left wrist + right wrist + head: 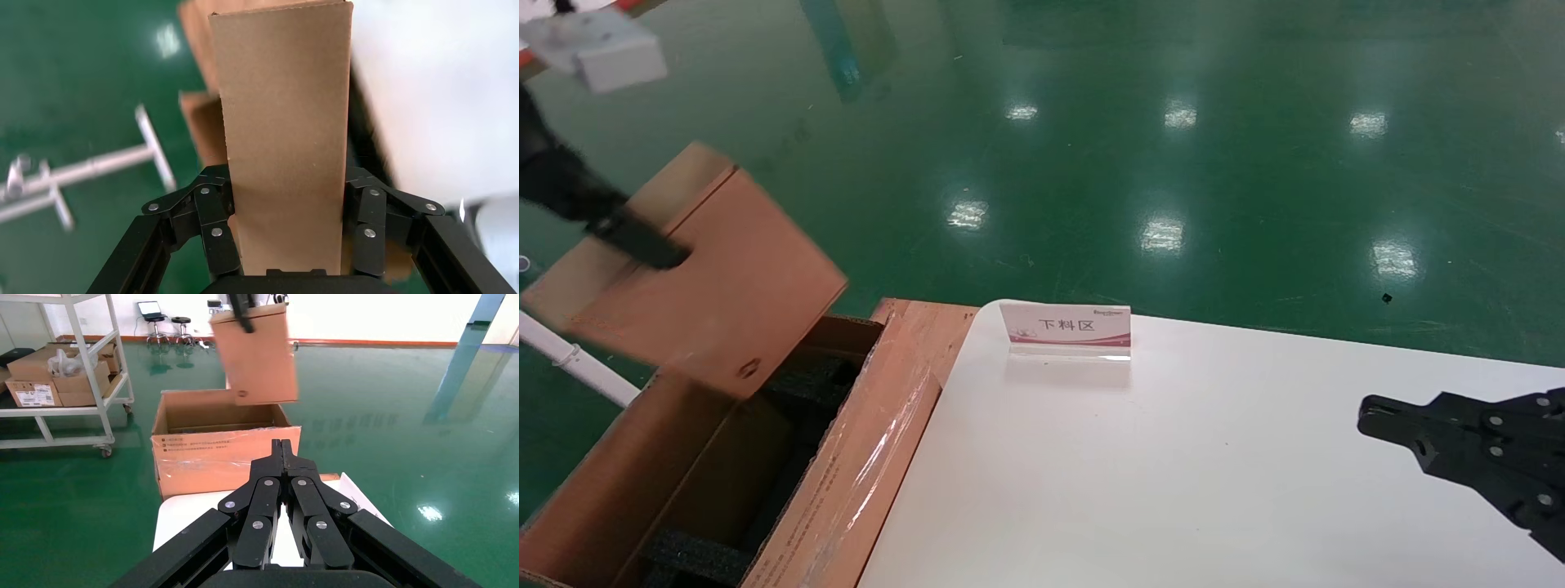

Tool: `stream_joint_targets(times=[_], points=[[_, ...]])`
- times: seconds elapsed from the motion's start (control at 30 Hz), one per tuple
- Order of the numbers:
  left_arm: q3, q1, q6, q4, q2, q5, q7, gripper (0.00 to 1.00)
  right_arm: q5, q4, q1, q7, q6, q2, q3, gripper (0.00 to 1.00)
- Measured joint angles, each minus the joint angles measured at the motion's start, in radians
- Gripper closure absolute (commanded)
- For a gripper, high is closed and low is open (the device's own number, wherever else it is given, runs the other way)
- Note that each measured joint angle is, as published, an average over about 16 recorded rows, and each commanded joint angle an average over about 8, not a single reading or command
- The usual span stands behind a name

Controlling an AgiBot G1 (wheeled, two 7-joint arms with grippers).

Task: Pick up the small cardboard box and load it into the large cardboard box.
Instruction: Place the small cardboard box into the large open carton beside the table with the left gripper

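Observation:
My left gripper (650, 245) is shut on the small cardboard box (715, 278) and holds it tilted in the air above the open top of the large cardboard box (641, 457). In the left wrist view the small box (284, 135) fills the gap between the fingers (211, 223). The right wrist view shows the small box (257, 352) hanging over the large carton (220, 450), whose taped, printed flap faces the table. Black foam (805, 384) lines the carton. My right gripper (1369, 412) is shut and empty over the white table, also seen in its wrist view (281, 447).
A white table (1173, 474) stands to the right of the carton, with a small acrylic sign (1066, 327) near its far edge. A white shelf trolley (67, 367) with boxes stands beyond the carton. A white pipe frame (576, 359) lies left of the carton.

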Motion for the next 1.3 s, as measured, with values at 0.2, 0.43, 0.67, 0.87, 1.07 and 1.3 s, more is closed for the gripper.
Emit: stream_joint_targets(times=[0.2,0.43,0.67,0.87,1.07,1.3], points=[[0.163,-0.031,0.011,0.032,-0.003,-0.055,0.03,1.0,0.0,0.0,0.0,0.0,0.0,0.0,0.0,0.0],[0.264,0.001,-0.027,0.065,-0.029,-0.089,0.05,1.0,0.001,0.0,0.0,0.0,0.0,0.0,-0.001,0.0],[0.28,0.059,-0.089,0.058,-0.072,-0.078,0.046,1.0,0.001,0.0,0.0,-0.001,0.001,0.0,-0.001,0.0],[0.27,0.101,-0.142,0.02,-0.114,-0.057,0.017,1.0,0.001,0.0,0.0,-0.001,0.001,0.001,-0.002,0.0],[0.269,0.125,-0.184,-0.036,-0.152,-0.033,-0.034,1.0,0.001,0.0,0.0,-0.001,0.001,0.001,-0.002,0.0],[0.279,0.136,-0.206,-0.092,-0.184,0.003,-0.094,1.0,0.002,0.0,0.001,-0.001,0.001,0.001,-0.002,0.0]])
